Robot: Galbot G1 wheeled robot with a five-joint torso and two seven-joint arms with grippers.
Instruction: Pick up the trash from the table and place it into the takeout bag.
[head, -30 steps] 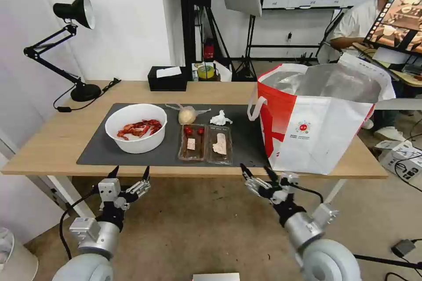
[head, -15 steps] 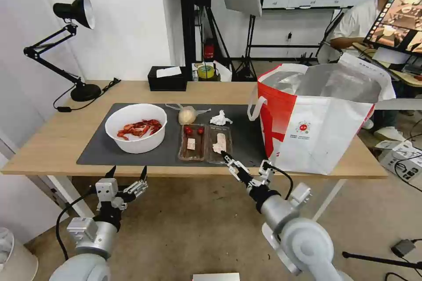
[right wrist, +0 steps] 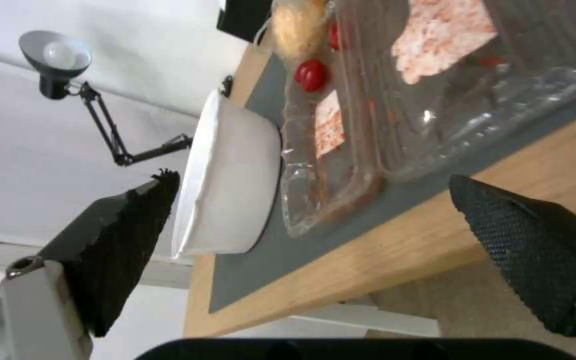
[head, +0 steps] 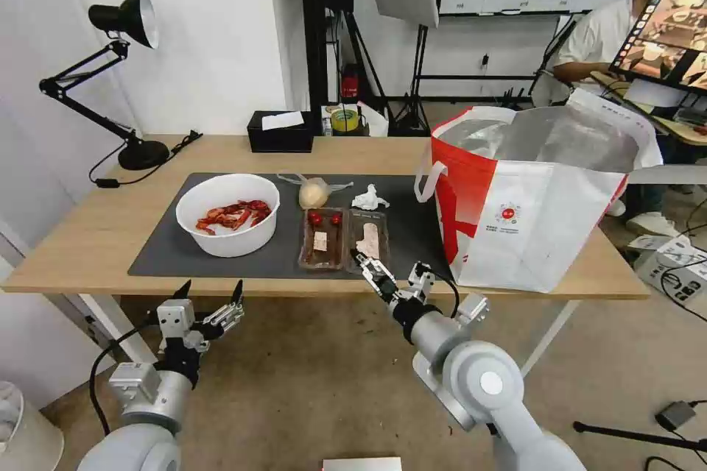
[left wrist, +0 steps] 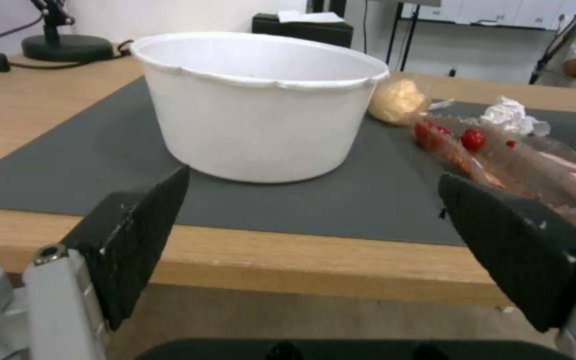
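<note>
Head view: right gripper (head: 390, 274) raised at the near edge of the surface (head: 88, 250), fingers spread and empty, just in front of the right-hand clear tray (head: 368, 241). Left gripper (head: 210, 293) parked below the edge, fingers released, holding nothing. Takeout bag (head: 530, 213) upright at the right end, mouth open.

Left wrist view: white bowl (left wrist: 258, 105) on the grey mat (left wrist: 68, 165), well apart from the spread fingers (left wrist: 141, 220).

Right wrist view: tray rim (right wrist: 368, 185) between the open fingers (right wrist: 521, 240), not yet touched. Best to slide level, straddle the thin rim, close gently, keep the tray flat so scraps stay inside.
</note>
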